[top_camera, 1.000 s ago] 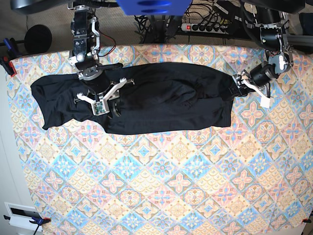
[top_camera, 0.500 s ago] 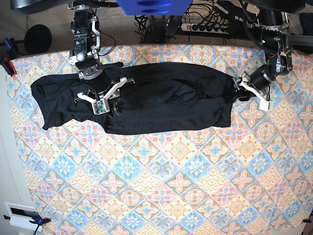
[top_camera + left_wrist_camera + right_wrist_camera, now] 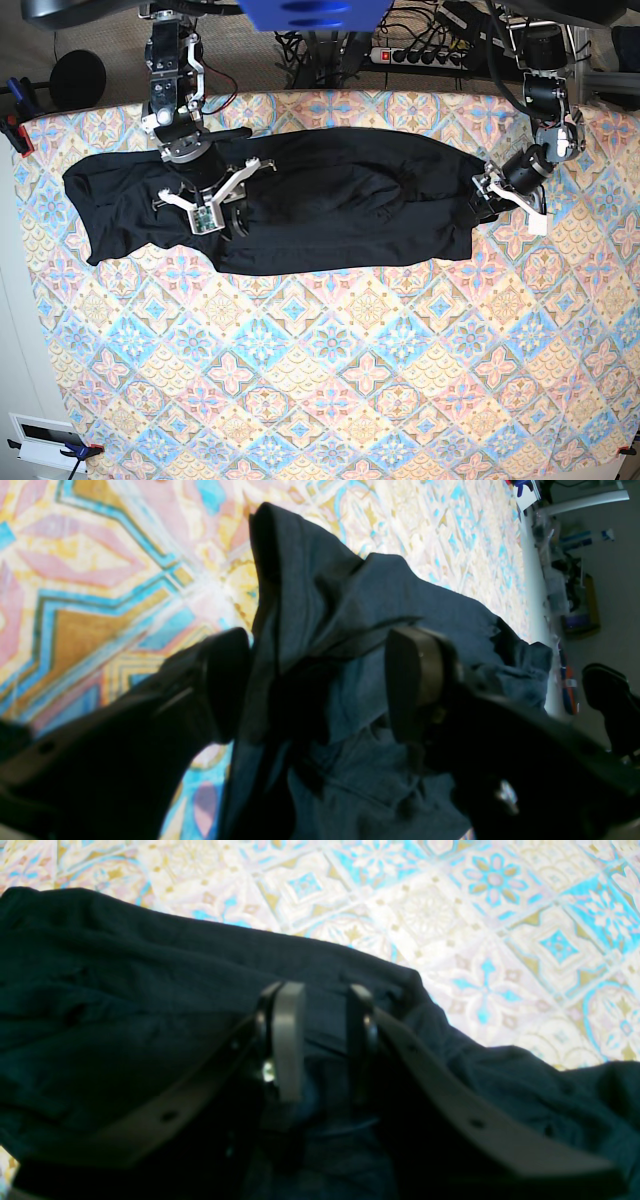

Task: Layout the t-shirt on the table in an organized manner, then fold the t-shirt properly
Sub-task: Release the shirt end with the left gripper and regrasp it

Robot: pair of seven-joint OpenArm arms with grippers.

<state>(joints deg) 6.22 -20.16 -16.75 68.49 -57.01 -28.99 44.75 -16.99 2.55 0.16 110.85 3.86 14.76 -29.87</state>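
Note:
The black t-shirt (image 3: 330, 200) lies spread lengthwise across the far half of the patterned table (image 3: 350, 370). My left gripper (image 3: 487, 200) is at the shirt's right end. In the left wrist view its jaws (image 3: 320, 680) stand open astride a raised fold of the t-shirt (image 3: 350, 595), over the table (image 3: 100, 555). My right gripper (image 3: 222, 212) is above the shirt's left part. In the right wrist view its gripper (image 3: 324, 1040) has the fingers close together, with nothing held between them.
A power strip (image 3: 420, 55) and cables lie behind the table's far edge. A round black object (image 3: 78, 80) and a clamp (image 3: 15, 130) sit at the far left. A white device (image 3: 45, 440) lies at the near left corner.
My left gripper has moved down and inward onto the shirt's right end, and its jaws have narrowed around the fold. The right arm and the shirt's shape are unchanged.

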